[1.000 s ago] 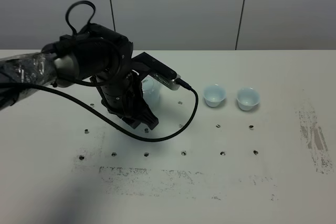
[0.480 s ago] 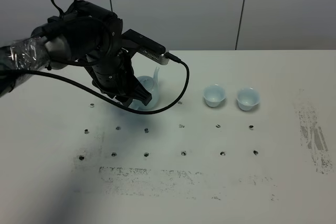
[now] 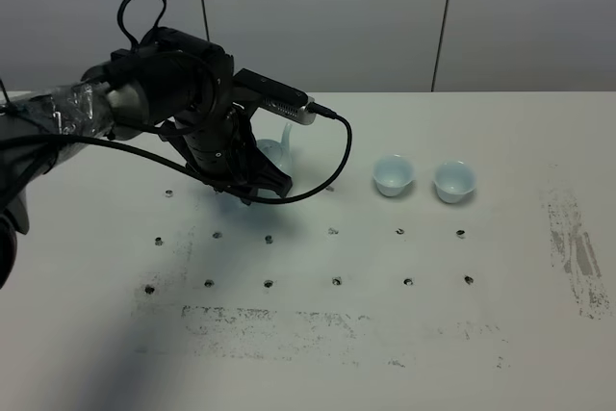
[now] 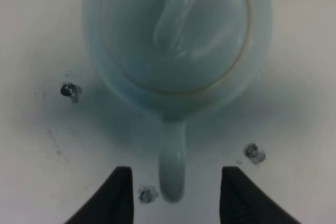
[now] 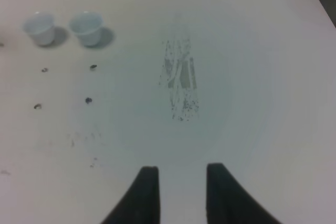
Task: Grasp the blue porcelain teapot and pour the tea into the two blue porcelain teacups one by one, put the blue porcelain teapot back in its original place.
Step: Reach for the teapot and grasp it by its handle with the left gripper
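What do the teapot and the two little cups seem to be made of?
Teapot: probably glazed porcelain; pale blue, smooth, with a soft sheen on top. Two cups: seemingly the same glazed ceramic; matching pale blue, thin flared rims.

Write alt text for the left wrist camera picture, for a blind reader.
A pale blue teapot seen from above, lid on, standing on a white table. Its handle reaches into the gap between the dark fingertips of the open left tool, untouched.
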Tool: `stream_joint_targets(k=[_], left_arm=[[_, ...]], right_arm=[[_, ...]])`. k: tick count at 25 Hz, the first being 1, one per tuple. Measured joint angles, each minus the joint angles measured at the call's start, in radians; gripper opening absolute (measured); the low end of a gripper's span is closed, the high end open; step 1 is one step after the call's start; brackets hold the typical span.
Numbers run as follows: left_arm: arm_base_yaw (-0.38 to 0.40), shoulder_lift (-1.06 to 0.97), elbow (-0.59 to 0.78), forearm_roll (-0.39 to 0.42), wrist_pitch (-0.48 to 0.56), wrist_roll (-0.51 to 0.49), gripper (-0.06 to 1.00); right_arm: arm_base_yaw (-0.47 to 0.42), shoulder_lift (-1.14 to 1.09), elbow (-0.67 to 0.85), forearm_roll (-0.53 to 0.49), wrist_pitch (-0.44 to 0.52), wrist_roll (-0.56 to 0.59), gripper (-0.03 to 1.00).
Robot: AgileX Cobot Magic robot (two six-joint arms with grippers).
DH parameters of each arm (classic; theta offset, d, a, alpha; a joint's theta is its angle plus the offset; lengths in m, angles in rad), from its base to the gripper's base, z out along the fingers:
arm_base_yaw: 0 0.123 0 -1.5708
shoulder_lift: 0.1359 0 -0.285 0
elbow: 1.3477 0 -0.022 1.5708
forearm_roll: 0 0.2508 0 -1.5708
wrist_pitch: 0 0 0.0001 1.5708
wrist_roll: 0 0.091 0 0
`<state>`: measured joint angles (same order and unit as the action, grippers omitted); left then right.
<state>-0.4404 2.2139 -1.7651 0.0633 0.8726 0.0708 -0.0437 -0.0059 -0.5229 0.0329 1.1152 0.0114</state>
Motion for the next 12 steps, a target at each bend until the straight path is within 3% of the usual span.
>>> stream_joint_targets(k=[12], left_arm=[[0.000,0.029,0.000,-0.001,-0.054,-0.010,0.44]], right_arm=[[0.000,0.000,0.000,0.000,0.000,0.000,0.23]])
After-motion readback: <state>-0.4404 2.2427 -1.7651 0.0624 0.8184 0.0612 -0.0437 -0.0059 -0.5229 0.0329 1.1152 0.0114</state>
